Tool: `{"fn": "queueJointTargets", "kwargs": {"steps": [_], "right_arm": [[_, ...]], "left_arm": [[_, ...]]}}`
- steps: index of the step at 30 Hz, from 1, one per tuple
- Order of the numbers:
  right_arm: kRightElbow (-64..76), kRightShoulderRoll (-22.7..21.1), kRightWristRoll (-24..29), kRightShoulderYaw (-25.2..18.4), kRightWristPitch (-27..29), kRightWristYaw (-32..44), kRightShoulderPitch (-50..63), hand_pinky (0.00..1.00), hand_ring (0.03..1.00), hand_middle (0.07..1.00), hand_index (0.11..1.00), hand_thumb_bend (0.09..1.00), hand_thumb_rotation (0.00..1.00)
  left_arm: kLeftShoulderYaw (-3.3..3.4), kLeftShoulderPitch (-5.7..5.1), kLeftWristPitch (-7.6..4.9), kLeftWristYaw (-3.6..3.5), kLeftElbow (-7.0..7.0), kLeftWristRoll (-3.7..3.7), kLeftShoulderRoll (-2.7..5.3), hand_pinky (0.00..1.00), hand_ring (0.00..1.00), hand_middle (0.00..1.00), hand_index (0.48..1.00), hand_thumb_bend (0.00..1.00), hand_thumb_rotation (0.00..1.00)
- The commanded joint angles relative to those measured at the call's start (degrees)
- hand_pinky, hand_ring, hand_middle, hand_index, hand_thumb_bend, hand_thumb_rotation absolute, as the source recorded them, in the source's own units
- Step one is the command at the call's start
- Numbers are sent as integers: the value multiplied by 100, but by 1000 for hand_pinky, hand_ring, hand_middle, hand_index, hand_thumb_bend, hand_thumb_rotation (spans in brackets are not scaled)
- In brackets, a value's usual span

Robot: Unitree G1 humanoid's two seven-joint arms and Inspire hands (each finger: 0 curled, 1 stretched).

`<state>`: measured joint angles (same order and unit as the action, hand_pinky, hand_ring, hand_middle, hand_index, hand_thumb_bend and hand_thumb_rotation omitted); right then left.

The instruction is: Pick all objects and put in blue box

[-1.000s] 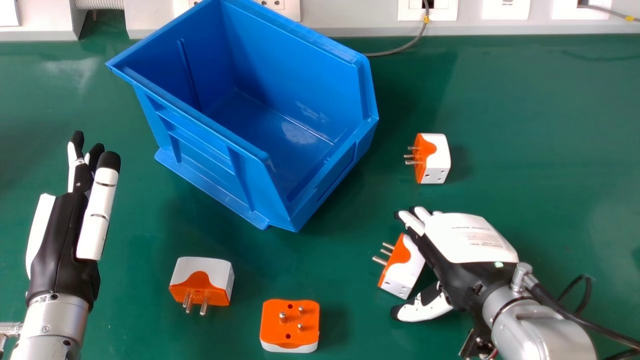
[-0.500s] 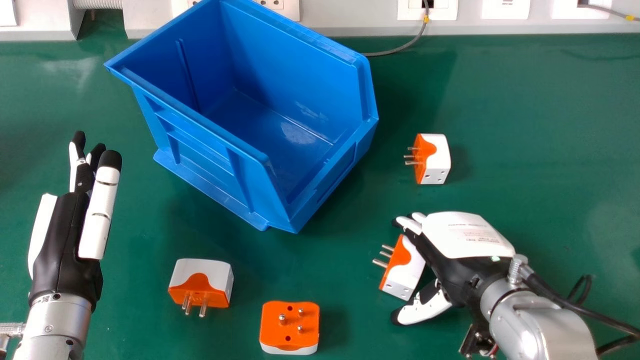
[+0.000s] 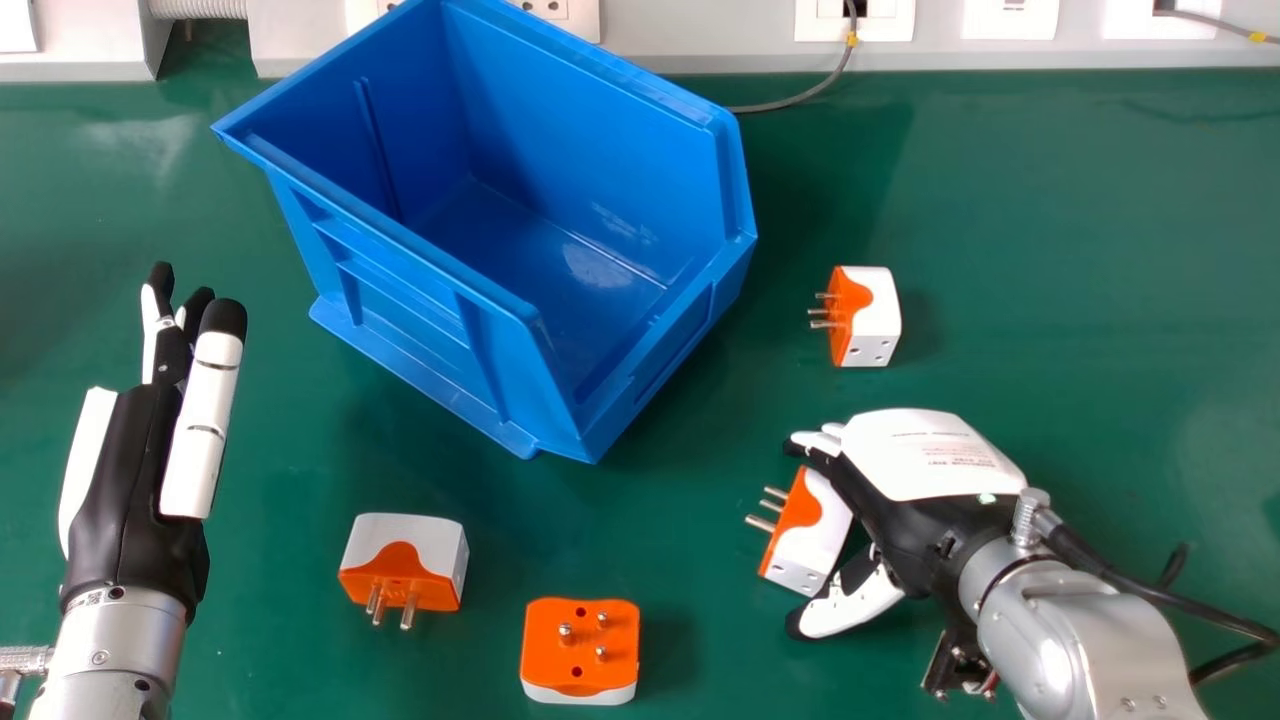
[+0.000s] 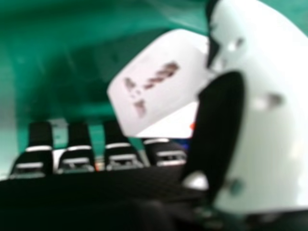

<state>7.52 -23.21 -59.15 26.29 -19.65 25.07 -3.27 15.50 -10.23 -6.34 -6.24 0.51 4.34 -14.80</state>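
My left hand [image 3: 130, 490] is raised at the left of the head view, open, its fingers pointing away. My right hand [image 3: 925, 460] stands open around an orange-and-white plug adapter [image 3: 820, 532] on the table, fingers along its far end and thumb near its close end. The right hand view has this adapter [image 4: 156, 86] beside the thumb of my right hand [image 4: 264, 144]. Three more adapters lie on the table: one [image 3: 872, 318] right of the blue box [image 3: 400, 250], one [image 3: 420, 545] in front of it, one [image 3: 580, 645] near the front with prongs up. No adapter shows inside the box.
A green table [image 3: 1080, 240] carries everything. Along its back edge runs a pale panel with sockets [image 3: 855, 20], and a grey cable [image 3: 800, 98] hangs down behind the box. Another cable [image 3: 1180, 605] trails from the right wrist.
My right hand has closed its fingers slightly, its back tilting a little. The left hand has drifted slightly right. The adapters and box look the same.
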Motion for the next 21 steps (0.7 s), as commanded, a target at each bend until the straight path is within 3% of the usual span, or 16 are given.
{"fn": "queueJointTargets", "kwargs": {"steps": [1, 8, 9, 12, 13, 16, 17, 18, 19, 20, 21], "right_arm": [[11, -70, -50, 13, 128, -145, -59, 806, 870, 879, 851, 540, 263], [-131, 46, 121, -106, 217, -649, -44, 763, 824, 842, 832, 535, 237], [-146, 65, 144, -116, 216, -691, -43, 651, 705, 768, 793, 537, 189], [-182, 91, 253, -151, 244, -748, -50, 651, 705, 768, 793, 537, 189], [-193, 95, 277, -156, 248, -760, -53, 529, 589, 708, 730, 534, 151], [-210, 81, 310, -145, 259, -812, -54, 529, 589, 708, 730, 534, 151], [-223, 74, 310, -137, 267, -839, -54, 426, 488, 661, 680, 532, 121], [-236, 66, 307, -129, 277, -868, -52, 426, 488, 661, 680, 532, 121], [-244, 61, 306, -123, 283, -888, -51, 345, 409, 623, 639, 530, 96], [-255, 55, 301, -119, 293, -908, -47, 345, 409, 623, 639, 530, 96], [-268, 47, 291, -115, 305, -922, -45, 280, 345, 592, 607, 528, 77]], "left_arm": [[-7, -16, -25, 12, 168, -28, 2, 999, 1000, 1000, 1000, 595, 1000], [1, -4, -87, -36, 90, 0, -29, 999, 1000, 1000, 1000, 595, 1000], [6, -18, -85, -45, 106, 15, -27, 997, 1000, 1000, 1000, 597, 1000], [16, -35, -78, -61, 135, 46, -19, 997, 1000, 1000, 1000, 597, 1000], [19, -34, -80, -65, 133, 52, -17, 994, 1000, 1000, 1000, 600, 1000], [28, -34, -55, -69, 159, 49, -17, 994, 1000, 1000, 1000, 600, 1000], [29, -32, -39, -66, 164, 43, -20, 989, 1000, 1000, 1000, 607, 1000], [31, -27, -26, -66, 161, 37, -26, 989, 1000, 1000, 1000, 607, 1000], [32, -24, -19, -66, 157, 34, -29, 982, 1000, 1000, 1000, 616, 1000], [36, -23, -14, -70, 150, 35, -36, 982, 1000, 1000, 1000, 616, 1000], [41, -27, -6, -73, 154, 39, -40, 976, 1000, 1000, 1000, 625, 1000]]}}
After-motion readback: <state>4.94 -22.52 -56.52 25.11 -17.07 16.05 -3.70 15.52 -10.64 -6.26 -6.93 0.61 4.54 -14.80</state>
